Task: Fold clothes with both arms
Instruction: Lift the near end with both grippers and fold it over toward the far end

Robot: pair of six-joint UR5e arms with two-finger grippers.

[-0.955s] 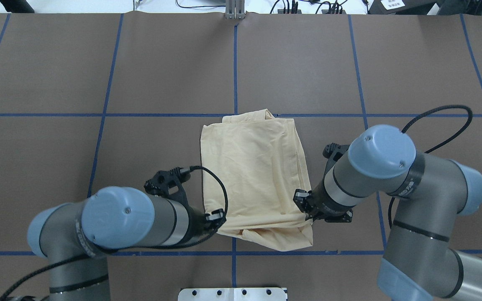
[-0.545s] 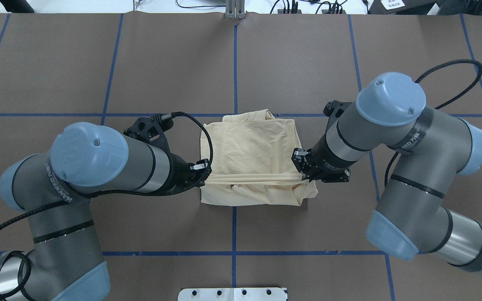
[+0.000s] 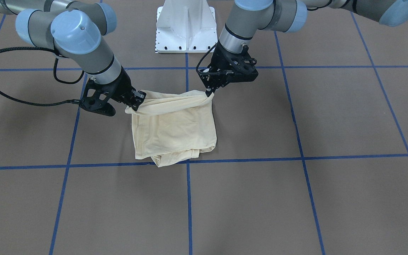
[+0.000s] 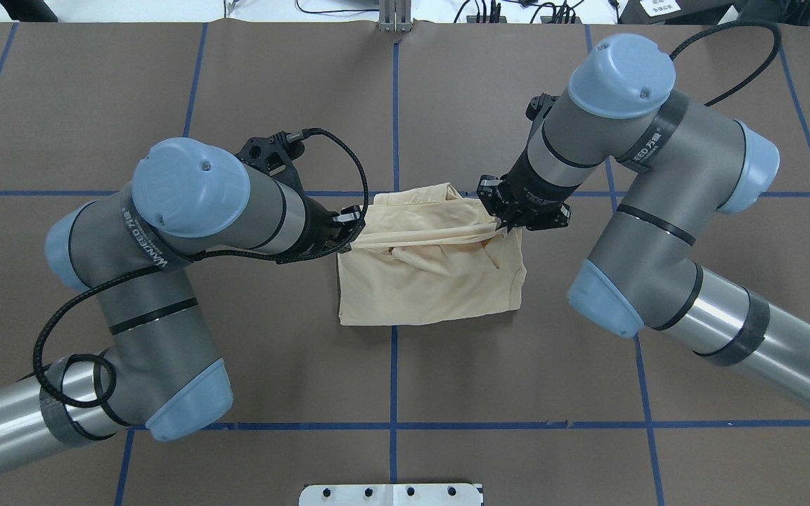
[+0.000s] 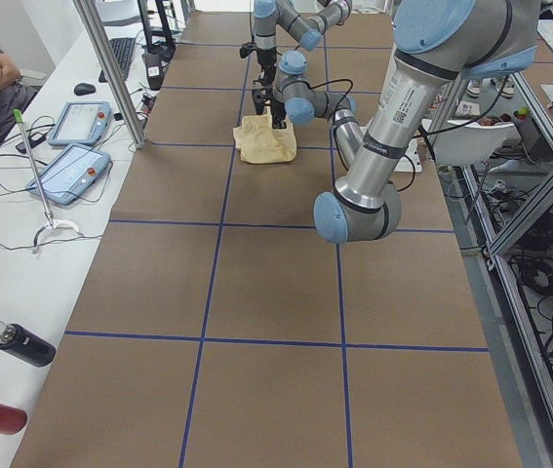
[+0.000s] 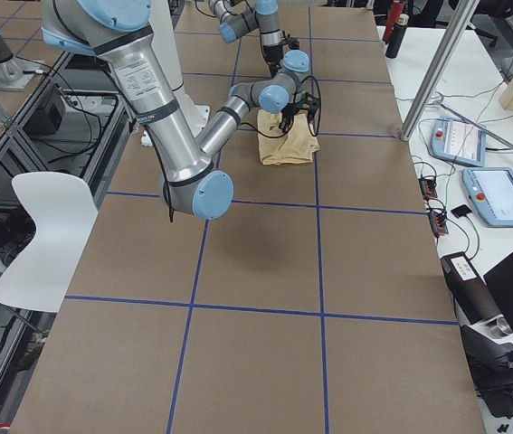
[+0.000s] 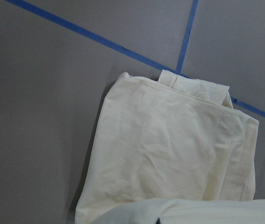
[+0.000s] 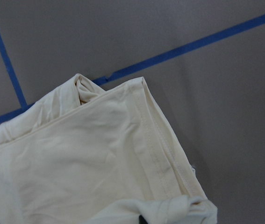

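Bright, even overhead light, faint soft shadows beside the shirt [image 4: 433, 295], wrist views dimmer and greyer

left tool [image 4: 356, 234] clamped, right tool [image 4: 503, 223] clamped, both low

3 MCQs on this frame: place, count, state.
1. Where does the cream-yellow knit T-shirt lie?
A) across the centre blue tape line
B) on the white pedestal
C) at a table corner

2. How many black two-finger pincers, left pincer and right pincer, grip it?
A) none
B) one
C) two

3. The gripped edge is:
A) flat on the table
B) lifted, stretched between pincers
C) released

1A: the line vanishes under the shirt.
2C: each pinches one end.
3B: it spans both pincers above the folded layer.
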